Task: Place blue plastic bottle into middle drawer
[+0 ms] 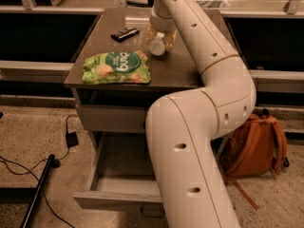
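The blue plastic bottle (157, 46) is a small clear bottle with its white cap pointing toward the camera. It sits over the back middle of the brown cabinet top (178, 68). My gripper (159, 36) reaches down from the arm above and is closing on the bottle, one finger on each side. The middle drawer (118, 199) is pulled out open at the bottom of the cabinet, its grey inside showing, partly hidden by my arm. The shallower drawer (111, 118) above it is closed.
A green snack bag (116, 68) lies at the front left of the top. A small black object (124, 33) lies at the back left. An orange backpack (254, 146) stands on the floor to the right. Cables (28, 175) and a black adapter (72, 139) lie to the left.
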`<action>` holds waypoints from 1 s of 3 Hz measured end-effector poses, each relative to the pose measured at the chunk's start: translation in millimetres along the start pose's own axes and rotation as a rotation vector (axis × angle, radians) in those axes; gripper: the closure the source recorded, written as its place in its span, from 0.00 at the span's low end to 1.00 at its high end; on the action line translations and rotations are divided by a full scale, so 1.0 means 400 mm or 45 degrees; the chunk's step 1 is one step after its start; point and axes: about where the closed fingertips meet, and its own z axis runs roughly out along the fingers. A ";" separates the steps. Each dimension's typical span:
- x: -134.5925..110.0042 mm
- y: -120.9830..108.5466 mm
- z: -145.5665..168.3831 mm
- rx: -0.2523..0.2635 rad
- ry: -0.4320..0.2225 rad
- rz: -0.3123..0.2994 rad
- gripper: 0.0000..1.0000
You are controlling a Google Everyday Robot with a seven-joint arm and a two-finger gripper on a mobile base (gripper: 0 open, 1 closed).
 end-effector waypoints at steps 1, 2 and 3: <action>0.012 -0.045 -0.059 0.082 0.047 -0.052 0.93; 0.042 -0.080 -0.241 0.216 0.219 -0.187 1.00; 0.038 0.006 -0.540 0.380 0.511 -0.225 1.00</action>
